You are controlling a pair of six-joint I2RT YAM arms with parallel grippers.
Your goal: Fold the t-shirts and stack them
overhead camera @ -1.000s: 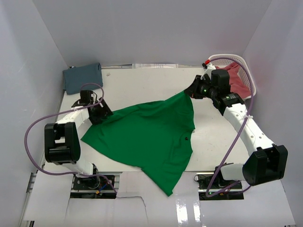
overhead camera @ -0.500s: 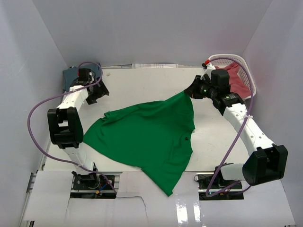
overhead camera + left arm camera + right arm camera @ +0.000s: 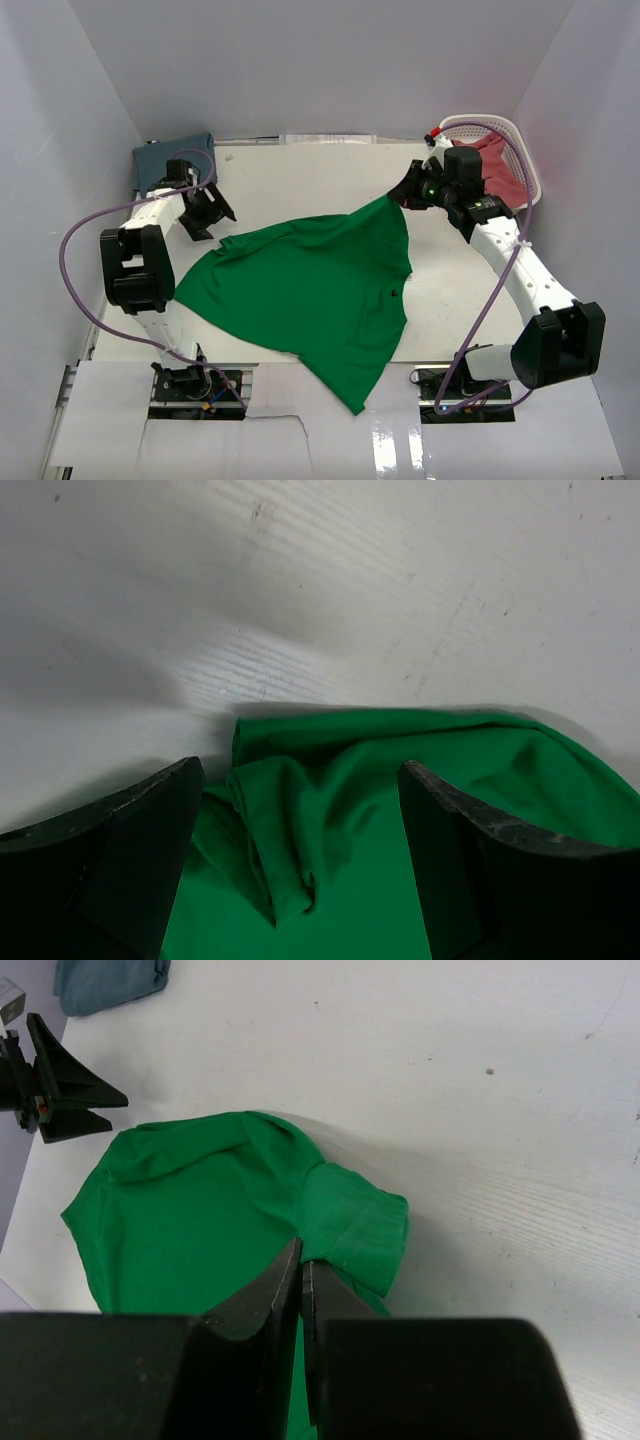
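The bright green t-shirt (image 3: 310, 290) lies spread across the middle of the table, loosely rumpled. My right gripper (image 3: 402, 193) is shut on its far right corner, and in the right wrist view the gripper (image 3: 302, 1255) pinches the green cloth (image 3: 190, 1220) beside a sleeve. My left gripper (image 3: 213, 213) hovers open just past the shirt's far left corner. In the left wrist view the bunched green cloth (image 3: 400, 810) lies below the wide-open gripper (image 3: 300, 770). The slate blue t-shirt (image 3: 165, 158) lies folded at the back left. The pinkish red t-shirt (image 3: 503, 170) sits in the basket.
A white lattice basket (image 3: 490, 122) stands at the back right corner behind the right arm. White walls close in the table on three sides. Purple cables loop off both arms. The blue t-shirt (image 3: 105, 982) and left gripper (image 3: 60, 1080) show in the right wrist view.
My left gripper left the green shirt's left edge, swung back toward the blue shirt, then returned partway to the green corner. The shirt's left edge drew inward. The right arm stayed put.
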